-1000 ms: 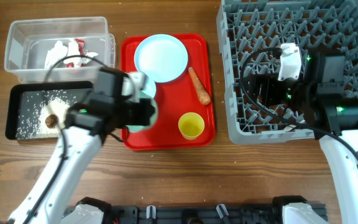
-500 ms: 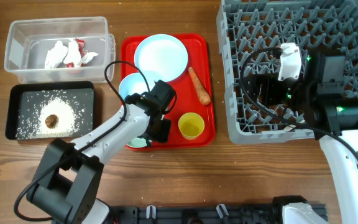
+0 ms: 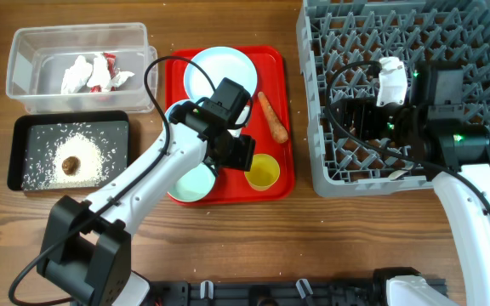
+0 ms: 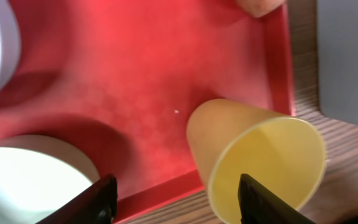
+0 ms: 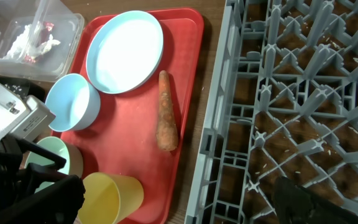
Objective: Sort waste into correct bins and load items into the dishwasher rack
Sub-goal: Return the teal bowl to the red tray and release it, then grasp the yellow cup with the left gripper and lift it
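Tapered yellow cup (image 4: 257,158); glossy red tray (image 4: 135,81)

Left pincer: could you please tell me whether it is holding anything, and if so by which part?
Nothing is held: the left pincer is open, fingers wide apart, with the yellow cup near one finger but not clamped.

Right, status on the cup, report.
Left tool open at the cup, no grip. Cup upright on the tray. Right tool over the rack, open. Nothing blocking the cup.
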{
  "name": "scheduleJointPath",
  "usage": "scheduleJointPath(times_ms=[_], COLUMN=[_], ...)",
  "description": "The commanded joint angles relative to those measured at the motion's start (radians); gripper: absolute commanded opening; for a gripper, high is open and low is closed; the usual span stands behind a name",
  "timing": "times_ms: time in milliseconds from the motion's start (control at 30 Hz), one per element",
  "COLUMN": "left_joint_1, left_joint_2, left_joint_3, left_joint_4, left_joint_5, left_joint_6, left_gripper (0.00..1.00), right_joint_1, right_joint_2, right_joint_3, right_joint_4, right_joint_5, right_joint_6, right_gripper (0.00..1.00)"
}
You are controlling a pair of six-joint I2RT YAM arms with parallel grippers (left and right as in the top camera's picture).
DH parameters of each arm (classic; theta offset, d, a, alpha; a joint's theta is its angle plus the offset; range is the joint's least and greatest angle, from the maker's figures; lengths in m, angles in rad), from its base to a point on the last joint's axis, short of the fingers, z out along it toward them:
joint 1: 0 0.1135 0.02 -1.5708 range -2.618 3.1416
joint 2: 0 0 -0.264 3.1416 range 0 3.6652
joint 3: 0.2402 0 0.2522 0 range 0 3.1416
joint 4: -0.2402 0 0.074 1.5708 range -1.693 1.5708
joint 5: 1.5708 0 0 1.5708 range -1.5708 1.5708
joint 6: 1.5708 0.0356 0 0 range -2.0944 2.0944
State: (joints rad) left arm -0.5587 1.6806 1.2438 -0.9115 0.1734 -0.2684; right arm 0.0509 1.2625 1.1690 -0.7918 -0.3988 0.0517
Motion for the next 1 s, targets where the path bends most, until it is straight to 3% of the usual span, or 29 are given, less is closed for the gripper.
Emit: scheduleJointPath(times_ms=[0,167,267,333,400,500,600,733,800,867,967], left_joint_1=[-0.013,-0.029,-0.030,-0.032,-0.033,-0.031,0.066,0.311,0.479,0.531,0.517], left_joint_2=[-0.005,0.026,0.059,0.087,0.104,0.101,0.034,-0.064,-0.064,-0.064,-0.065], left_joint_3=[0.012,-0.050,-0.053,-0.053,-0.053,-0.051,0.012,0.028,0.028,0.028,0.028], left_joint_4=[0.005,0.063,0.078,0.082,0.093,0.120,0.088,0.148,0.212,0.318,0.360], left_joint_5=[0.047,0.039,0.039,0.039,0.039,0.056,0.325,0.774,1.114,1.367,1.403], left_joint_6=[0.023,0.052,0.051,0.051,0.050,0.010,0.031,0.060,0.060,0.059,0.055], left_gripper=[0.59,0.49,0.30,0.25,0.06,0.04,0.04,0.04,0.04,0.04,0.04], right_joint_1=[0.004,0.004,0.004,0.004,0.004,0.004,0.004,0.004,0.004,0.004,0.016], right_joint_2=[0.008,0.008,0.008,0.008,0.008,0.008,0.008,0.008,0.010,0.035,0.091], right_joint_3=[0.016,0.016,0.016,0.016,0.016,0.016,0.016,0.016,0.016,0.015,0.015], right_joint_4=[0.006,0.009,0.013,0.013,0.013,0.013,0.013,0.036,0.117,0.270,0.426], right_joint_5=[0.011,0.010,0.010,0.011,0.011,0.010,-0.019,-0.176,-0.341,-0.572,-0.791], right_joint_6=[0.001,0.003,0.003,0.003,0.003,0.003,0.037,0.027,0.027,0.031,0.062], right_gripper=[1.00,1.00,1.00,1.00,1.00,1.00,1.00,1.00,1.00,1.00,1.00])
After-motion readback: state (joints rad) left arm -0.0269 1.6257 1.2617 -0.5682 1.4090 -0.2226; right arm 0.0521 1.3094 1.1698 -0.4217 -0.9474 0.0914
